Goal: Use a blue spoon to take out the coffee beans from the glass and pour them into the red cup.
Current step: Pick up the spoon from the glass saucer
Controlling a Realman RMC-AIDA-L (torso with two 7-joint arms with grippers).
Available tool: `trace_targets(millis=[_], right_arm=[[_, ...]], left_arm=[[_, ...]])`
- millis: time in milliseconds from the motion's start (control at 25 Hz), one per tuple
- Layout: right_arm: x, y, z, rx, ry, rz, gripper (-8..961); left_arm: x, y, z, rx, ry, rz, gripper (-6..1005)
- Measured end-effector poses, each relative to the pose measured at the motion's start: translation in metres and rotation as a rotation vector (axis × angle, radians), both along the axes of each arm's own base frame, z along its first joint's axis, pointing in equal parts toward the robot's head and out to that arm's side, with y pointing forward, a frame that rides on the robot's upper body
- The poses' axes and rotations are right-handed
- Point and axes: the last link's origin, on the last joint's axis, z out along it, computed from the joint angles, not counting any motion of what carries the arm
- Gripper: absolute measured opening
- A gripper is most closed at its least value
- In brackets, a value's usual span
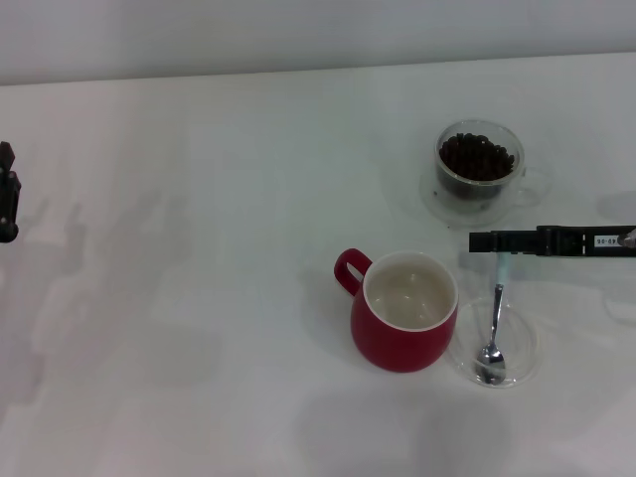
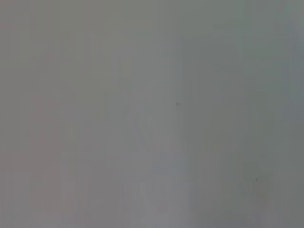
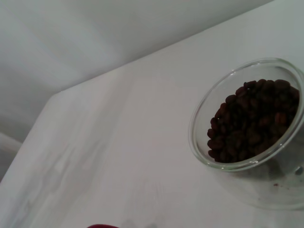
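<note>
The red cup [image 1: 397, 343] stands mid-table with a bare cream inside and its handle pointing left. Behind it to the right is the glass [image 1: 446, 185], filled with coffee beans [image 1: 477, 157]. In the right wrist view the glass [image 3: 204, 114] and the coffee beans [image 3: 249, 123] show close up. The blue spoon [image 1: 494, 328] rests with its metal bowl in a flat clear dish [image 1: 528, 343] right of the cup. Its pale handle runs up under my right gripper [image 1: 487, 241], which reaches in from the right. It is open and does not hold the handle. My left gripper [image 1: 6, 199] sits parked at the far left edge.
The white table [image 1: 199, 298] stretches wide to the left of the cup. A pale wall runs along its far edge. The left wrist view shows only a blank grey surface. A sliver of the red cup [image 3: 102, 226] shows in the right wrist view.
</note>
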Motion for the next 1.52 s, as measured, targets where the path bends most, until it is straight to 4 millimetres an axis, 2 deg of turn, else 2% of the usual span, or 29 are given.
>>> trace_targets(millis=[240,440,640,1520], right_arm=[[-0.001,0.002,-0.001,-0.001,-0.006,0.005,857],[-0.002,0.002,-0.002,-0.001,-0.003,0.007,744],[-0.003,0.001,-0.004,-0.001,-0.002,0.014,490],[-0.007,0.011,-0.007,0.007,-0.033,0.024,480]], left_arm=[[-0.001,0.001,0.001,0.000,0.006,0.006,389],[-0.002,0.001,0.001,0.000,0.011,0.009,389],[-0.002,0.003,0.003,0.008,0.011,0.010,390],[-0.001,0.012,0.008,0.023,0.027,0.008,389]])
